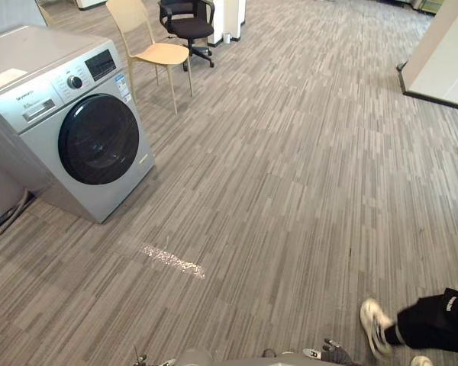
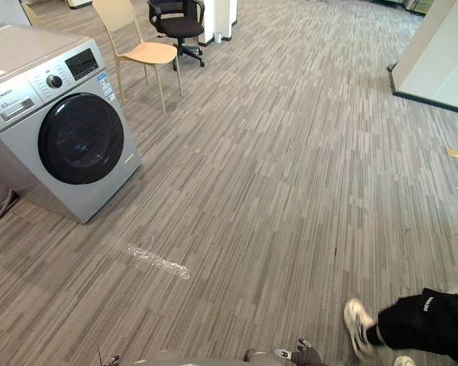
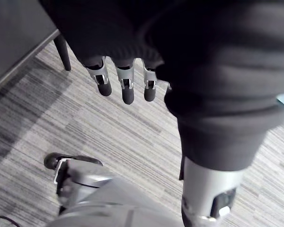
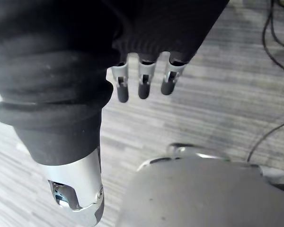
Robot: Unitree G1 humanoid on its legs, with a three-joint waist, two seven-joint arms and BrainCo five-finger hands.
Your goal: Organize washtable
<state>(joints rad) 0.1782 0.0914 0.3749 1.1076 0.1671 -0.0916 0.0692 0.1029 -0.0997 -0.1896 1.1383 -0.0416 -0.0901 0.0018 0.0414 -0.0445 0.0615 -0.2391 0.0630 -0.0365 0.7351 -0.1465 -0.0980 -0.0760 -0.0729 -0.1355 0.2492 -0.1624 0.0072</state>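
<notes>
A silver front-loading washing machine with a round dark door stands on the striped grey floor at the left. My left hand hangs over the floor with its fingers straight and holds nothing. My right hand hangs the same way, fingers relaxed and empty.
A wooden chair and a black office chair stand beyond the machine. A white wall base is at the far right. A person's leg and white shoe show at the lower right. A dark furniture leg is near my left hand.
</notes>
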